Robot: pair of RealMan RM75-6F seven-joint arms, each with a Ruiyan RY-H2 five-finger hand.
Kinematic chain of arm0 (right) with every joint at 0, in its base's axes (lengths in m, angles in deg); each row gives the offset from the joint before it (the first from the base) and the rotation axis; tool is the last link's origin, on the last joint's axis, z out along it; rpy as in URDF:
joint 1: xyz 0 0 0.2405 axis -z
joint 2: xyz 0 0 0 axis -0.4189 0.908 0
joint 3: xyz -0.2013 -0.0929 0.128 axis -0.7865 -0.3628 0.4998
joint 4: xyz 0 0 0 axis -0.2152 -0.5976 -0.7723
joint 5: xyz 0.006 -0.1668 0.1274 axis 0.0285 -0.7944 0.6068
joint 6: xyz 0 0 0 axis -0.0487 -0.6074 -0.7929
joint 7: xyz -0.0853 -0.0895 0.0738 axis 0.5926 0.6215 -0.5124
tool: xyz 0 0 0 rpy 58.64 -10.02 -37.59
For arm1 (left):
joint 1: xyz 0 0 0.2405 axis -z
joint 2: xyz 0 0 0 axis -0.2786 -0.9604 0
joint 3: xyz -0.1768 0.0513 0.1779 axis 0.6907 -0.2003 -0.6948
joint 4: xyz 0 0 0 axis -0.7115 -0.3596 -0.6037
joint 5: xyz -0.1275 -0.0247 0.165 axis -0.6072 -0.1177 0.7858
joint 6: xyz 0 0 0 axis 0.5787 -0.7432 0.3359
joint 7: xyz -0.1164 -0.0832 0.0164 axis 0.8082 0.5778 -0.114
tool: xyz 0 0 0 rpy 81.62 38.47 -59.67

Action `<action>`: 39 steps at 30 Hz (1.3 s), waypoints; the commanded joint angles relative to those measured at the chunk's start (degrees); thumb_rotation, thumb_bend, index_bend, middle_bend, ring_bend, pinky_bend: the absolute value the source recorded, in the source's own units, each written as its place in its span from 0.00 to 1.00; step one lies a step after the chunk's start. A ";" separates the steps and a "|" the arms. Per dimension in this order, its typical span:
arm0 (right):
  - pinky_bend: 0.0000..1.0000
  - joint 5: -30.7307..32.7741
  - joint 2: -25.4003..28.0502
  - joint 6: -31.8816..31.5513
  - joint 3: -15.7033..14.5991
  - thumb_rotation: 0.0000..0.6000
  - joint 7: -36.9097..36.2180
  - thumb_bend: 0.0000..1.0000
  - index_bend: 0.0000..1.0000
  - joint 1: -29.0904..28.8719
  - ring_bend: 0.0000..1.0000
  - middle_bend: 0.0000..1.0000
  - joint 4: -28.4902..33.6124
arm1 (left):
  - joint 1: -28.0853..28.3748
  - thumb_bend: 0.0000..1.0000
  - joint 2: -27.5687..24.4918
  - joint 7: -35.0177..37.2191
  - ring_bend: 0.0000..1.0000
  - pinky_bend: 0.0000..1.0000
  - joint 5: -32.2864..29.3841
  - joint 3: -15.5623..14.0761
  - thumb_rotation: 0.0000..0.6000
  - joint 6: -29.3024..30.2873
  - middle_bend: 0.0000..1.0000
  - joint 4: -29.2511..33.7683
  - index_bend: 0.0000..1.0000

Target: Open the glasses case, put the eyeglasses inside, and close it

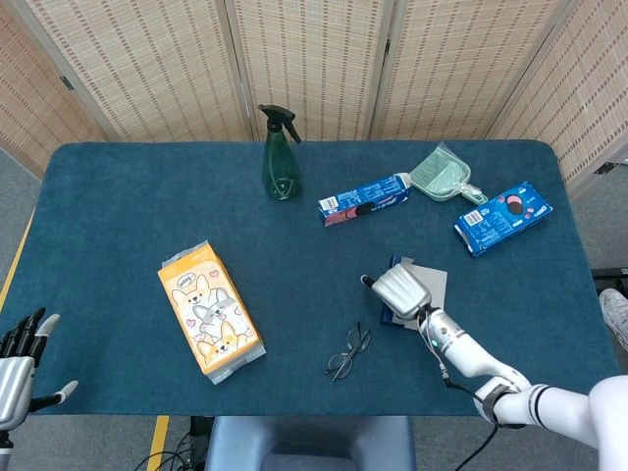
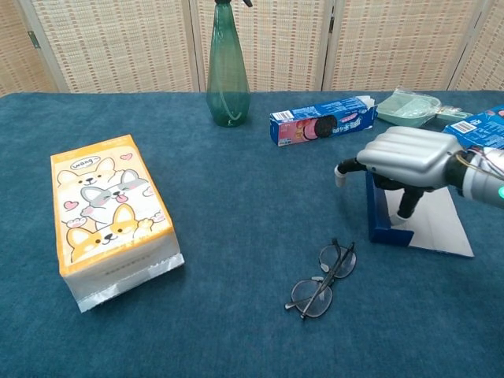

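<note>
right hand (image 2: 409,157) over the open glasses case (image 2: 417,220), fingers bent down onto it; grip cannot be confirmed. eyeglasses (image 2: 323,278) lie nearby on the worktop (image 2: 236,197). left hand (image 1: 18,365) spread, empty.

Blue-topped table before woven screens
Table (image 1: 137,196) in teal cloth; folding screen (image 1: 314,59) behind; grey floor (image 1: 15,206) alongside.

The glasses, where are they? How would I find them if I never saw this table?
Start at the blue table and go to its near edge, just left of the robot's right hand. The eyeglasses lie there folded on the cloth. Nothing else nearby is thin dark wire with two round lenses; beside them stands a boxy blue glasses case.
</note>
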 commanded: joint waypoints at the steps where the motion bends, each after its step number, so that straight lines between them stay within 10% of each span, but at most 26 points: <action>1: 0.90 2.11 -2.55 1.88 2.03 1.00 1.91 0.03 0.26 -1.82 1.00 1.00 -2.21 | -0.17 0.13 -0.11 0.18 0.00 0.16 -0.12 -0.04 1.00 0.09 0.00 -0.13 0.00; 23: 0.90 14.28 -20.24 7.20 14.17 1.00 6.38 0.03 0.26 -14.87 1.00 1.00 -23.01 | -0.99 0.13 -0.41 2.04 0.00 0.16 -1.05 0.24 1.00 0.37 0.00 -1.68 0.00; 39: 0.90 1.46 -0.35 -1.07 3.49 1.00 -4.77 0.13 0.27 -5.21 1.00 1.00 5.91 | -1.11 0.13 -0.15 1.66 0.00 0.16 -0.04 0.08 1.00 0.71 0.00 -0.98 0.00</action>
